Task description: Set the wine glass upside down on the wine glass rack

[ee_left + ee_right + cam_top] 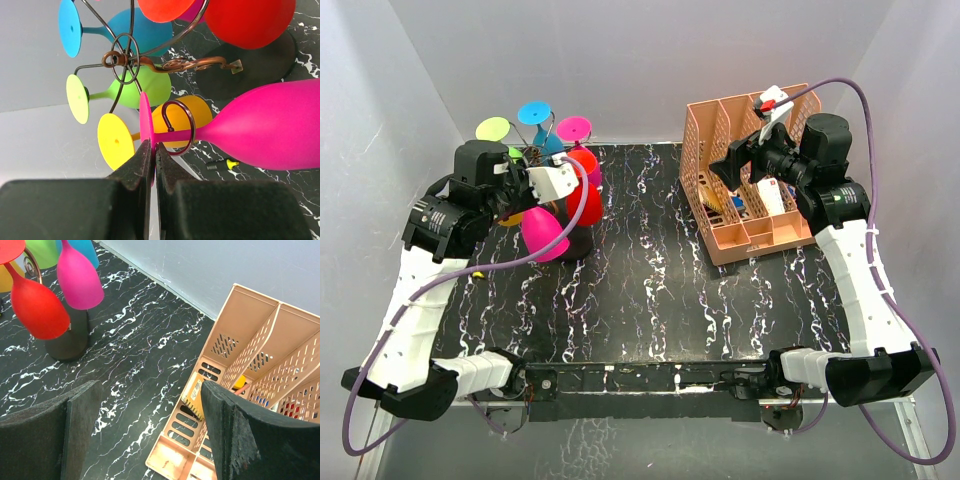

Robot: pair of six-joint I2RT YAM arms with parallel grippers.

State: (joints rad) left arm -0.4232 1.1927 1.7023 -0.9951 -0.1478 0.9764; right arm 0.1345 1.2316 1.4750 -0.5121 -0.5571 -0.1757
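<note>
The wine glass (pixel 270 125) is magenta and hangs bowl down, its stem threaded through a curled wire hook (pixel 179 128) of the wine glass rack (pixel 122 59). My left gripper (pixel 152 147) is shut on the thin edge of the glass's foot disc. From above, the same glass (pixel 545 233) hangs at the near side of the rack, whose black disc base (pixel 583 246) sits under it, with the left gripper (pixel 542 190) right beside it. My right gripper (pixel 150 390) is open and holds nothing, high over the table by the organizer, far from the rack (pixel 67 344).
Several other coloured glasses hang on the rack, among them red (pixel 247 20), orange (pixel 192 112), green (pixel 145 87) and blue (pixel 135 32). A peach slotted organizer (pixel 705 215) holding stationery stands at the back right. A small yellow-tipped object (pixel 223 164) lies on the black marble table.
</note>
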